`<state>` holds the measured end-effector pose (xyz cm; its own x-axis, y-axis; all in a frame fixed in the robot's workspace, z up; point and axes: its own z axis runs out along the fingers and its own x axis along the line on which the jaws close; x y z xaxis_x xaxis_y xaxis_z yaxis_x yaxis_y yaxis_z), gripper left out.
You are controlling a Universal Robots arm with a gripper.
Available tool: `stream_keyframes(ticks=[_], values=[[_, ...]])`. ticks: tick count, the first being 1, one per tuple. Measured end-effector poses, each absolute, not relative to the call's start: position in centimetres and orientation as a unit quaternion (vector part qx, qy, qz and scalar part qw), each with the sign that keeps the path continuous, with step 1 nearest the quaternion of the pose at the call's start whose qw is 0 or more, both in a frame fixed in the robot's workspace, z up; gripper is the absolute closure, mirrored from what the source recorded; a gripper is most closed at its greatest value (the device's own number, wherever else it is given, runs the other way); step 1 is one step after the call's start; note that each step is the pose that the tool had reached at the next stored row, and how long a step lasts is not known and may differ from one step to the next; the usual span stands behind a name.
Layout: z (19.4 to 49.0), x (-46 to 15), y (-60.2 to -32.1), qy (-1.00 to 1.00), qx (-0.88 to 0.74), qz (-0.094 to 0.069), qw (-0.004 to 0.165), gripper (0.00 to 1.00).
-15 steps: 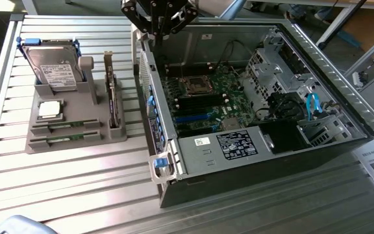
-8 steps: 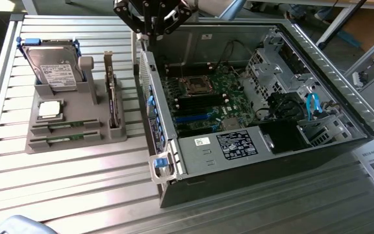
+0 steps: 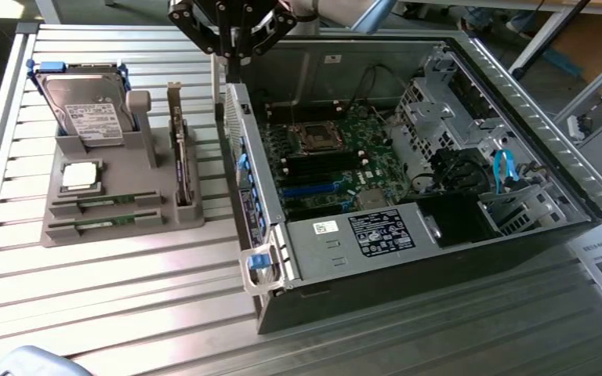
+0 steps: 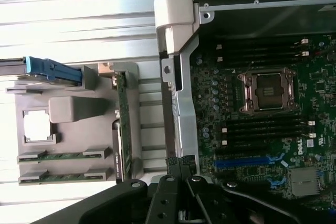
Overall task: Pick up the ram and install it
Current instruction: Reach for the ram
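1. One ram stick (image 3: 100,228) stands on edge in the nearest slot of the grey holder (image 3: 123,186) on the slatted surface (image 3: 123,298); a second ram stick (image 3: 104,205) sits just behind.
2. Farther back, a hard drive (image 3: 84,106) stands in the same holder, beside the open computer case (image 3: 406,291).
3. Farthest, the jaws hang closed above the case's wall, apparently gripping nothing, well apart from both sticks.

Bright light falls across the ribbed metal tabletop (image 3: 123,298), strongest toward the exterior view's upper left, where the metal glares white. Inside the open computer case (image 3: 385,294) the light is dimmer, with soft shadows.
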<state>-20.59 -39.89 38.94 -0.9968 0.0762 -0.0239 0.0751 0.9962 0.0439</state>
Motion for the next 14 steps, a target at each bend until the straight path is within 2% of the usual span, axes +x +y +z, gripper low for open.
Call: stream_keyframes(ticks=[14], values=[[38.8,-23.0,-39.9,0.999,0.038,0.021,0.013,0.90]])
